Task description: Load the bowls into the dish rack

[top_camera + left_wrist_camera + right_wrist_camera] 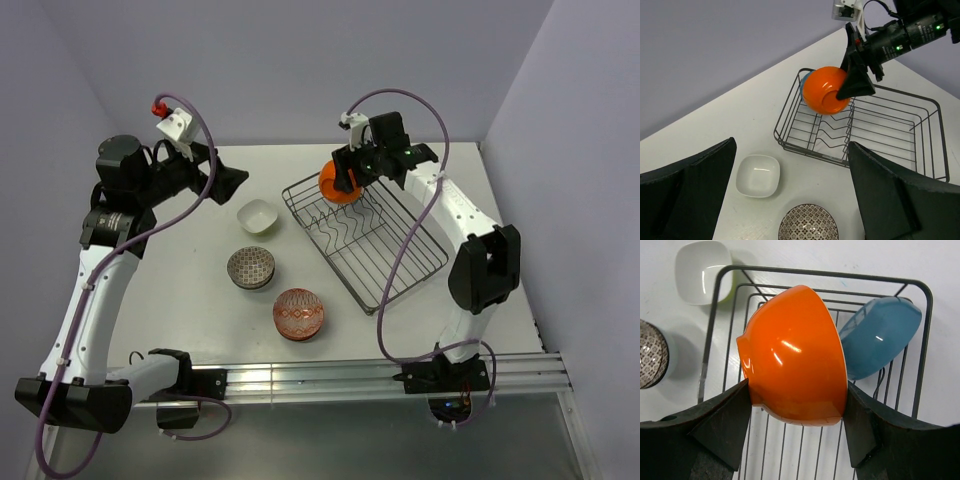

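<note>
Orange bowl (795, 355), glossy, tilted over the dish rack (820, 273), clamped in right gripper (796, 390); left gripper (791, 143) wide.

white left arm (85, 300) and right arm (455, 212), black joints (485, 265), looping purple cables (209, 150), left hand (791, 147) with black wedge fingers (890, 195)

We see a smooth, glossy glaze with bright highlights on the orange bowl (795, 355) and the blue bowl (880, 337); the white bowl (757, 175) shines too. The dish rack (825, 274) is thin dark metal wire. The worktop (200, 300) looks matt white, and the right end effector (796, 392) matt black plastic.
</note>
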